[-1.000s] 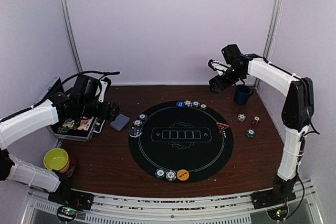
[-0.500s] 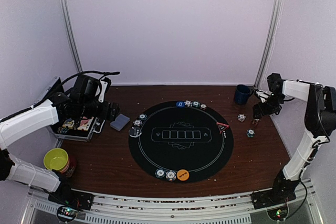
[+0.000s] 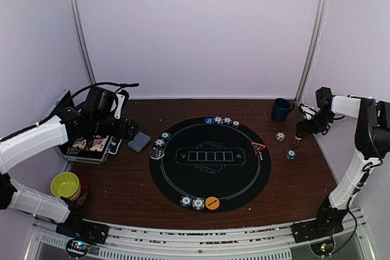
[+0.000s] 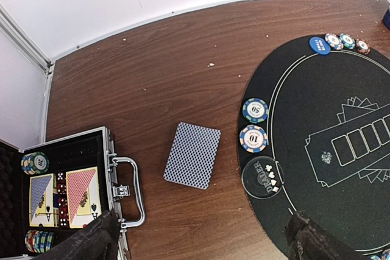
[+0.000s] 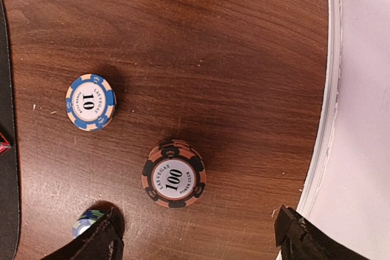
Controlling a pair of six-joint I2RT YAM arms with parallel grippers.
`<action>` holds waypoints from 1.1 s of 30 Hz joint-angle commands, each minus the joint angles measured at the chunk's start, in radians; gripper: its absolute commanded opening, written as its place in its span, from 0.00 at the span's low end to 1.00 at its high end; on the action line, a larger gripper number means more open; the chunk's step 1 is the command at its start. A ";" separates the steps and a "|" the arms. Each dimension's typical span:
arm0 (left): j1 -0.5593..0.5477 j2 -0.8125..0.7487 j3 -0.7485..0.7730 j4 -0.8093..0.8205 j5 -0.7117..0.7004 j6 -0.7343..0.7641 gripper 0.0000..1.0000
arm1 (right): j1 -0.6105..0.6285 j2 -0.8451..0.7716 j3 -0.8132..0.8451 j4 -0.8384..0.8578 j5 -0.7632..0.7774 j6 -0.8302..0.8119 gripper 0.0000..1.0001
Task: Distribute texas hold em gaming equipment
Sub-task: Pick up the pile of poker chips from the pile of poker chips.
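The mat point(image 3: 183, 178) rim holds chips point(image 3: 159, 142) at three spots, plus orange button point(image 3: 212, 203) and red triangle point(image 3: 258, 147). To do: loose chips point(image 3: 290, 154) near the table's point(image 3: 122, 193) right edge, card deck point(image 4: 192, 154) undealt left of the mat. My left gripper point(image 4: 201, 242) and right gripper point(image 5: 198, 238) gape empty, right over the 100 chip point(image 5: 173, 175)

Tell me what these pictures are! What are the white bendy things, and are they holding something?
Those are two robot arms, the left arm and the right arm, bolted to a table. One picture looks down from above. The other two come from little cameras on each wrist. On the table lie a round black poker mat, chips, a deck of cards, an open case, a blue cup and a yellow-green bowl. Both arms' jaws are open and hold nothing. The right arm's jaws hover above a brown 100 chip.
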 commanded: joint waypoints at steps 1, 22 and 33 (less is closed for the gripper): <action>-0.005 -0.005 -0.005 0.040 0.009 0.010 0.98 | -0.002 0.018 -0.015 0.023 -0.001 -0.002 0.87; -0.004 0.005 -0.005 0.040 0.008 0.012 0.98 | 0.024 0.132 0.055 0.029 -0.015 0.025 0.78; -0.003 0.004 -0.005 0.041 0.010 0.014 0.98 | 0.053 0.147 0.068 0.036 0.020 0.039 0.66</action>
